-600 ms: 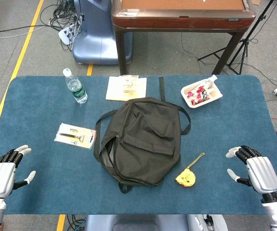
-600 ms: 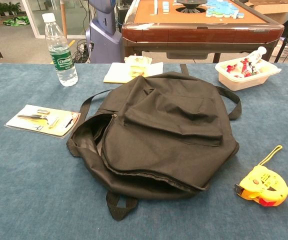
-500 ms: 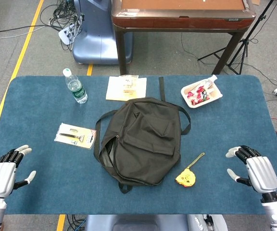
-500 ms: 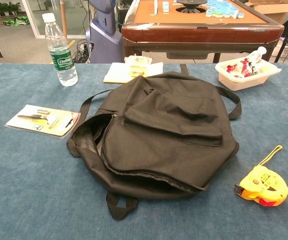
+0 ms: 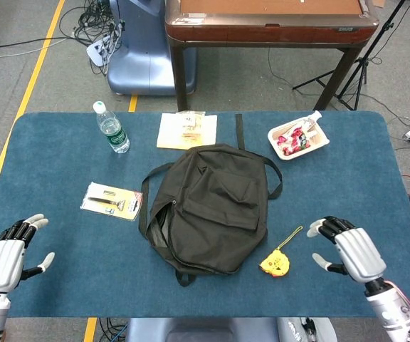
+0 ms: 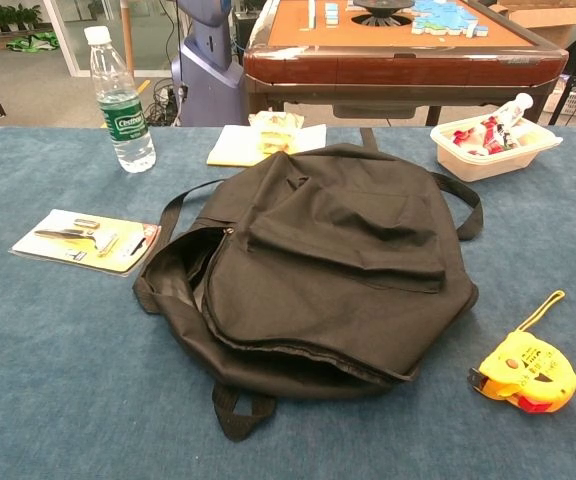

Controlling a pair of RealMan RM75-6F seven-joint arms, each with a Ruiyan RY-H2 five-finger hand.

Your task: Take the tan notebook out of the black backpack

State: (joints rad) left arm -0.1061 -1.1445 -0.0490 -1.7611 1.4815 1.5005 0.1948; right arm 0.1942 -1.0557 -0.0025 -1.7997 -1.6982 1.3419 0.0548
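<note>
The black backpack (image 5: 208, 206) lies flat in the middle of the blue table, also central in the chest view (image 6: 318, 260). Its main zip gapes along the near left side, and the inside is too dark to show any notebook. My left hand (image 5: 4, 255) hovers at the table's near left corner, fingers apart and holding nothing. My right hand (image 5: 351, 249) hovers at the near right, fingers spread, empty, a short way right of the yellow tape measure (image 5: 276, 262). Neither hand appears in the chest view.
A water bottle (image 5: 111, 127) stands at the far left, a carded tool pack (image 5: 111, 201) lies left of the bag. A pale booklet with a snack packet (image 5: 187, 130) sits behind the bag, a white tray of packets (image 5: 299, 137) at far right. The tape measure (image 6: 526, 372) lies near right.
My right hand has moved left and slightly forward toward the tape measure and bag. The left hand and backpack have stayed put.
</note>
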